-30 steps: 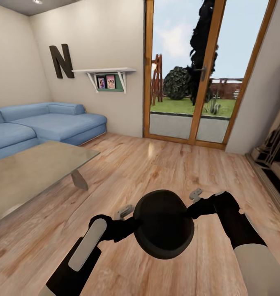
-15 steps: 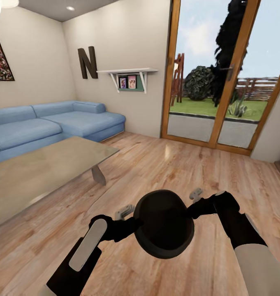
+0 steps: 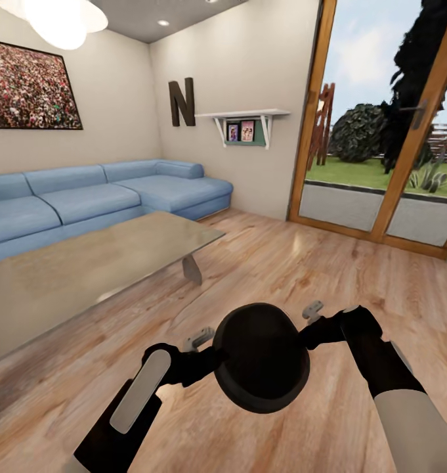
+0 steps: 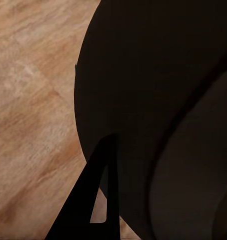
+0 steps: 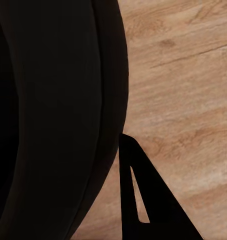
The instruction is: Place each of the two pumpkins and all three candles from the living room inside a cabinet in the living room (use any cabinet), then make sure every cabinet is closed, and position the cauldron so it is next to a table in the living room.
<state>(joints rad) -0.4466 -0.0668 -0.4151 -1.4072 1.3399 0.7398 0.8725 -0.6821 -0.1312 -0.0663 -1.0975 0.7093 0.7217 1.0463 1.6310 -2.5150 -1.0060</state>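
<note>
Living room with a warm wood plank floor (image 3: 302, 263). Nearest, the round-bellied black cauldron (image 3: 261, 358) is held above the floor between the left gripper (image 3: 207, 348) and right gripper (image 3: 310, 327), each apparently clamped on its sides. Beyond, at left, the glossy grey glass-topped table (image 3: 79, 263), then a blue sofa (image 3: 98, 197). Wall lettering reads "N" (image 3: 182, 102).

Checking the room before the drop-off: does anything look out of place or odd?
Only the cauldron: it hangs above the floor, carried between the left gripper and right gripper. Table and sofa look undisturbed.
</note>
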